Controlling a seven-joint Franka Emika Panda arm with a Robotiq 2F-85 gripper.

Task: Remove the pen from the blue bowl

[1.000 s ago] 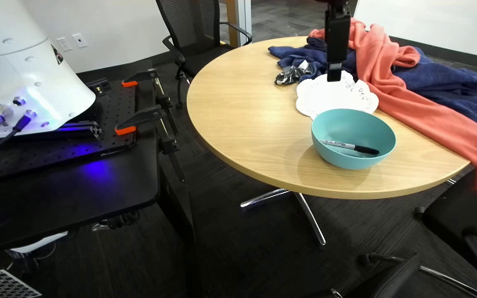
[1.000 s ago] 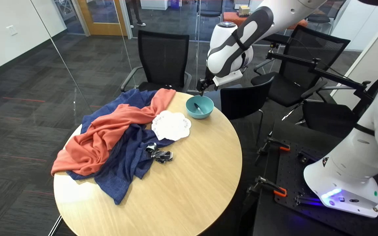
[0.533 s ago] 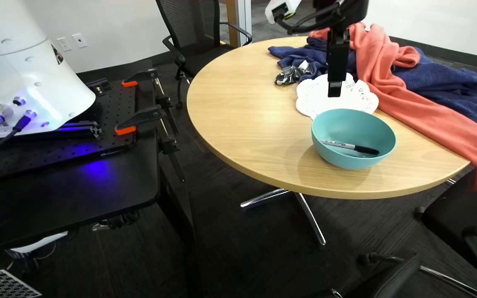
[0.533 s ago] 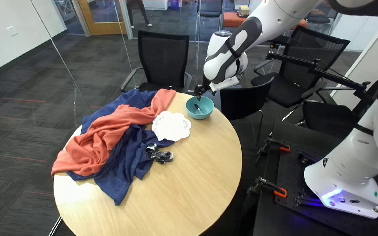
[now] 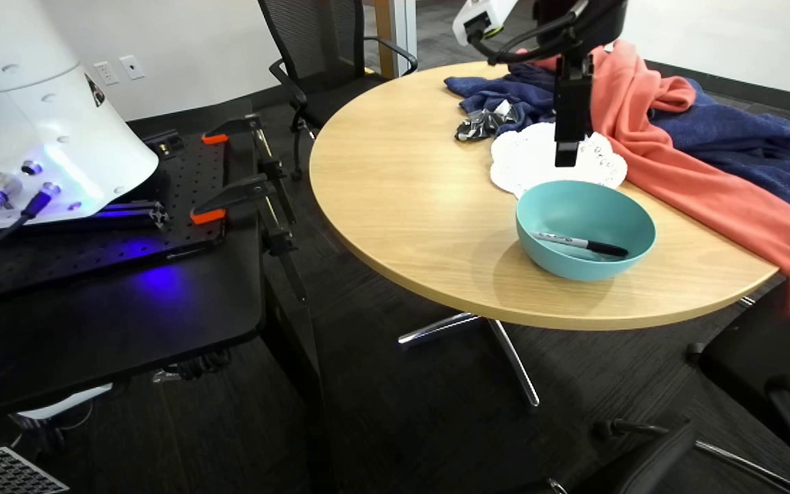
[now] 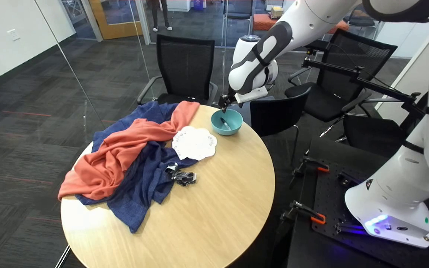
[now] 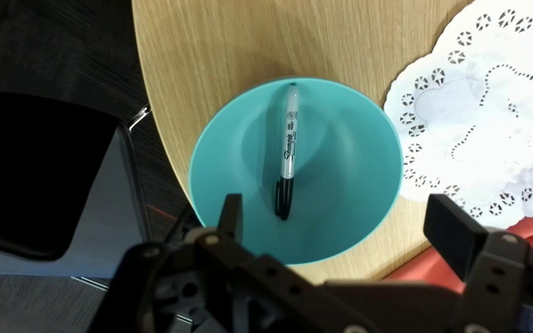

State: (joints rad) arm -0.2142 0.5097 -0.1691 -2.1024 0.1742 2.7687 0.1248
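"How do your fingers (image 7: 454, 236) stand?"

"Spread wide apart. My gripper (image 7: 338, 213) hangs near the blue bowl (image 7: 350, 171); seen from the wrist, one finger crosses in front of the bowl, the other falls outside its rim."

"And the pen (image 7: 288, 150)?"

"Lying inside the bowl, black cap toward me, pale barrel end near the opposite rim (I can read Sharpie on it)."

"And past that?"

"A white doily (image 7: 484, 115) just beside the bowl, both on the wooden table (image 5: 402, 185). Then the coral cloth (image 6: 132, 139), lying across the navy cloth (image 6: 136, 193), with a crumpled dark thing (image 6: 183, 176) at the navy edge. Farther, in an exterior view, a black chair (image 6: 185, 65) stands beyond the table, and a person's legs (image 6: 155, 16) show at the back."
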